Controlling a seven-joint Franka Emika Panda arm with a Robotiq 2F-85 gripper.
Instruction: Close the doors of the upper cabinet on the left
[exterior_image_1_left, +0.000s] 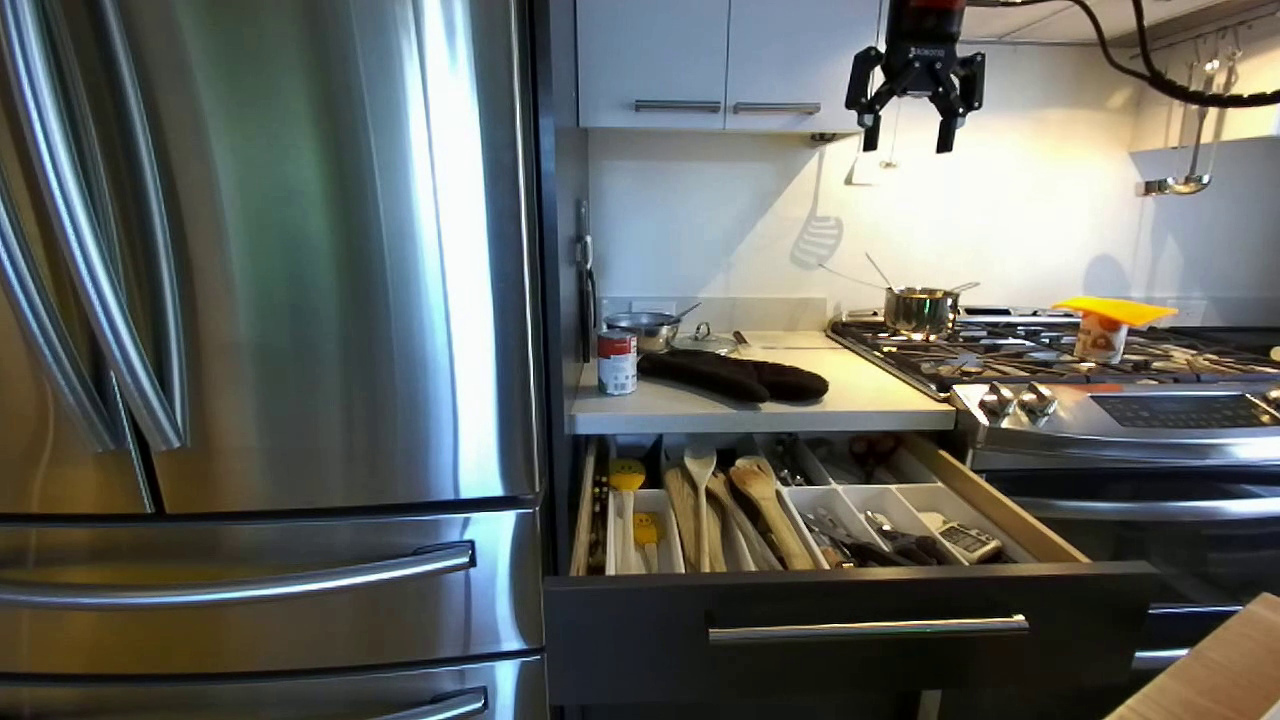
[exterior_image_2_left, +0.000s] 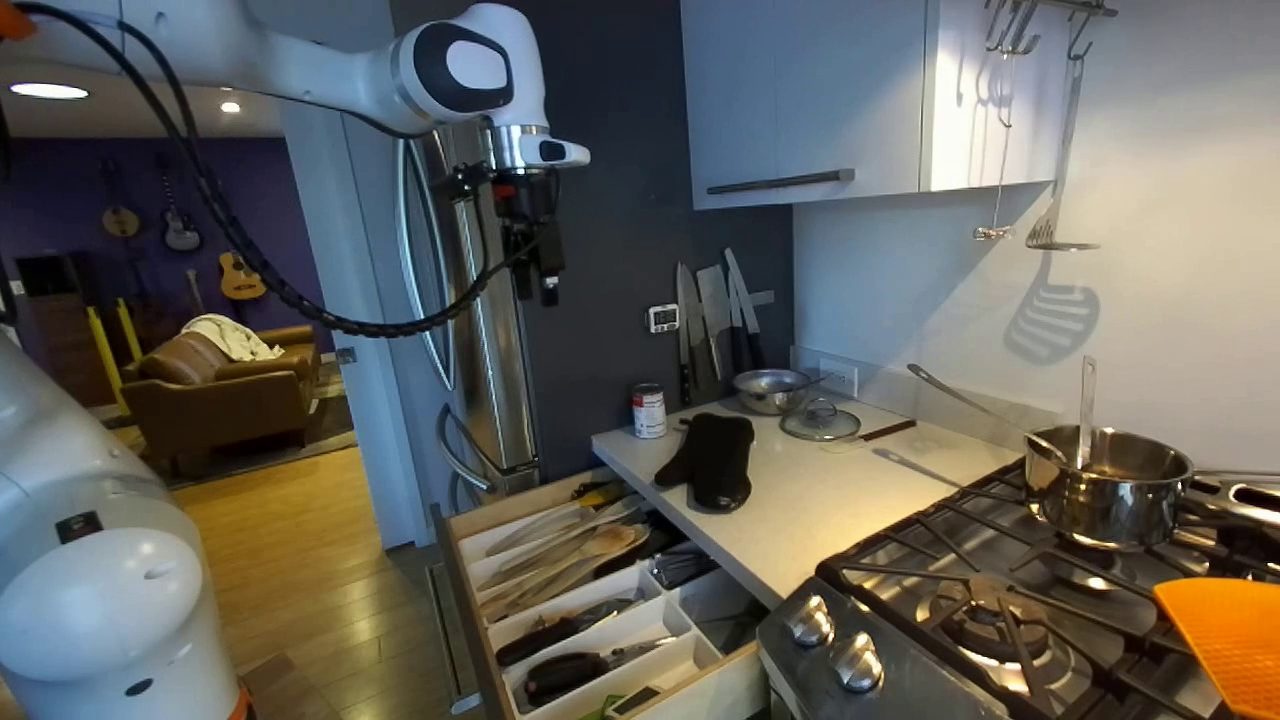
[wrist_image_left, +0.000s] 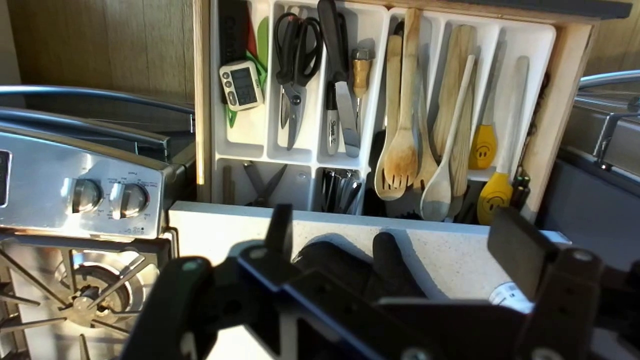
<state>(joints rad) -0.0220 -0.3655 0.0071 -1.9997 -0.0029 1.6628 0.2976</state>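
The upper cabinet (exterior_image_1_left: 853, 60) hangs on the wall beside the steel fridge. Its two doors, the left door (exterior_image_1_left: 650, 60) and the right door (exterior_image_1_left: 790, 55), are flat and pale, with a thin vertical seam between them and bar handles along their lower edges. They look flush and shut; a door face (exterior_image_2_left: 850, 90) also shows with a handle. My gripper (exterior_image_1_left: 908, 138) is open and empty, pointing down near the right door's lower right corner in that view. In an exterior view the gripper (exterior_image_2_left: 537, 287) hangs out in front, apart from the cabinet. In the wrist view the jaws (wrist_image_left: 400, 240) are wide apart; the cabinet is out of view.
An open utensil drawer (exterior_image_1_left: 850, 640) juts out below the counter (exterior_image_1_left: 870, 400). A black mitt (exterior_image_2_left: 710, 460), a can (exterior_image_1_left: 617, 362) and a bowl lie on the counter. The stove holds a steel pot (exterior_image_2_left: 1110, 500). Ladles hang right of the cabinet. The fridge (exterior_image_1_left: 330, 250) stands left.
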